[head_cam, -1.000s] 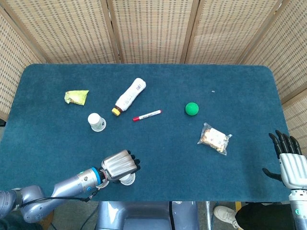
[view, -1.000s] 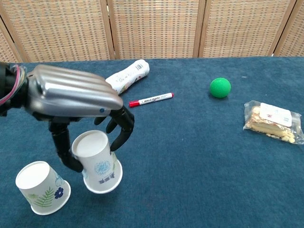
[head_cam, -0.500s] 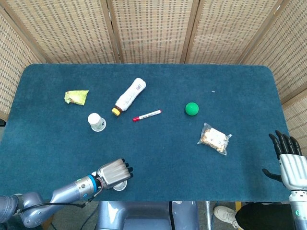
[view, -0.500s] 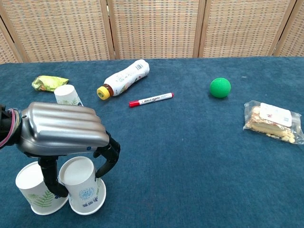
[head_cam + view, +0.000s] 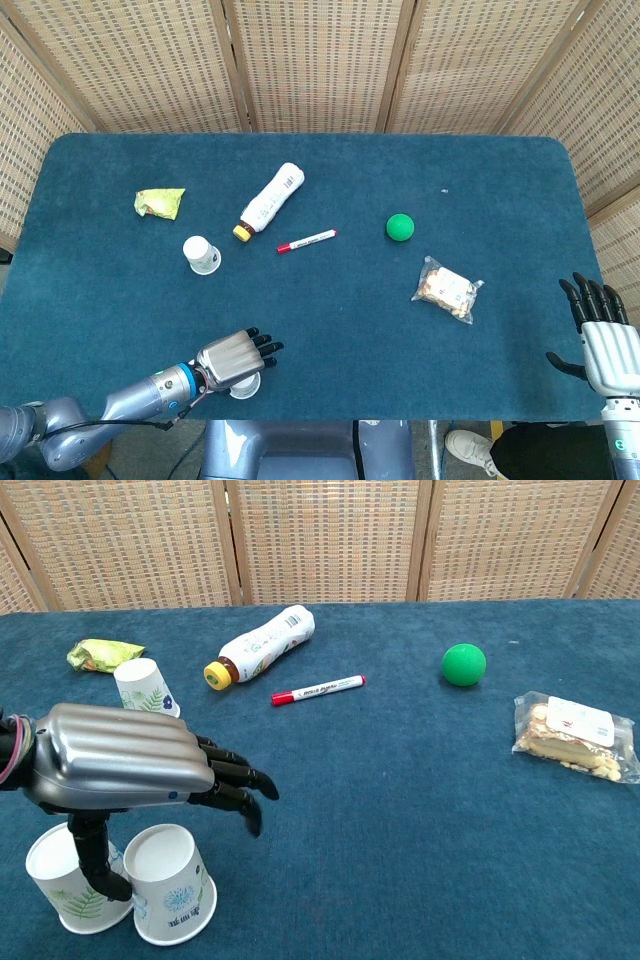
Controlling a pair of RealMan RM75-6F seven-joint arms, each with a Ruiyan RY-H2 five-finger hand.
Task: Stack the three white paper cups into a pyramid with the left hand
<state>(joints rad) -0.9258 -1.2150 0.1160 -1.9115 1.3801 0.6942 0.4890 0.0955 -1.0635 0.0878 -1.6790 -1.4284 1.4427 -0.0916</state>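
Two white paper cups stand upside down, side by side at the table's near left edge: one (image 5: 70, 882) and another (image 5: 168, 888) right of it. My left hand (image 5: 125, 770) hovers over them with its fingers stretched forward and apart, holding nothing; the thumb (image 5: 95, 858) hangs down between the two cups. In the head view the left hand (image 5: 236, 358) covers most of the pair, and only a cup rim (image 5: 246, 387) shows. The third cup (image 5: 147, 687) (image 5: 202, 254) stands upside down farther back. My right hand (image 5: 600, 335) hovers with fingers spread at the near right edge.
A white bottle with a yellow cap (image 5: 271, 200) lies behind the third cup, with a red marker (image 5: 306, 241) right of it. A green ball (image 5: 400, 227), a snack bag (image 5: 448, 289) and a yellow-green wrapper (image 5: 160, 203) also lie on the blue table (image 5: 330, 330). Wicker screens stand behind.
My left hand carried a cup leftward and toward the near edge, set it down beside the other cup, then let go and spread its fingers. The right hand stayed still.
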